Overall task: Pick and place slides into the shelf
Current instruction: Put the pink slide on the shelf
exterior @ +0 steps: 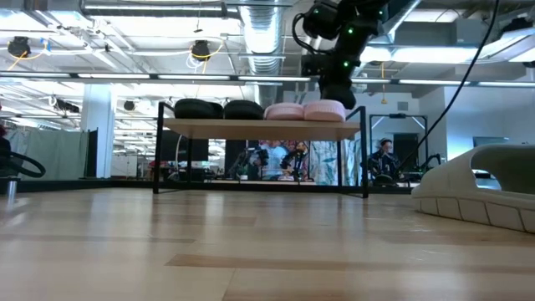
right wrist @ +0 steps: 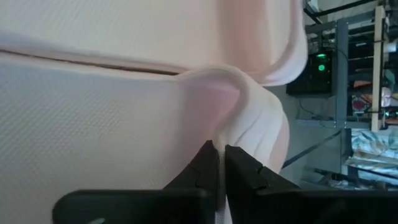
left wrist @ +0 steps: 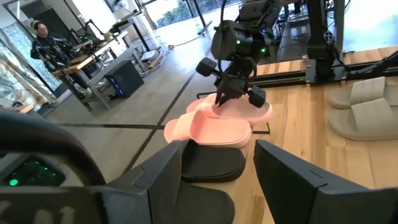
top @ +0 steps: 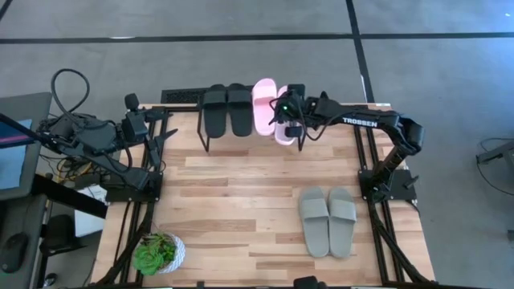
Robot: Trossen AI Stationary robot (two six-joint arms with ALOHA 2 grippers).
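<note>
Placing the second pink slide (top: 284, 128) is the step I judge to be in hand. My right gripper (top: 291, 120) is over the right end of the shelf (top: 210, 141), and its wrist view shows the fingers (right wrist: 239, 169) pinched almost together on a fold of the pink strap (right wrist: 211, 93), so it is gripping that slide. To finish well, I would lower until the sole lies flat on the plank, square it beside the first pink slide (top: 263, 106), and only then let go; releasing while it hangs over the end could tip it off. After that I would lift straight up so the fingers do not drag the strap.

From above I see the black pair (top: 226, 109) on the shelf's left half, then the pink pair, with the held slide sitting a little nearer the table's middle than its mate. The grey-green pair (top: 328, 220) lies on the table near the right arm's base, well apart from the shelf, not yet moved. A potted plant (top: 158, 252) stands at the near left corner.

At table height, all four slides read as level on the plank (exterior: 259, 127), which the overhead cannot confirm. The left gripper (left wrist: 217, 171) waits at the table's left side, fingers spread and empty; its camera shows the right gripper coming down on the pink slide at its strap.
</note>
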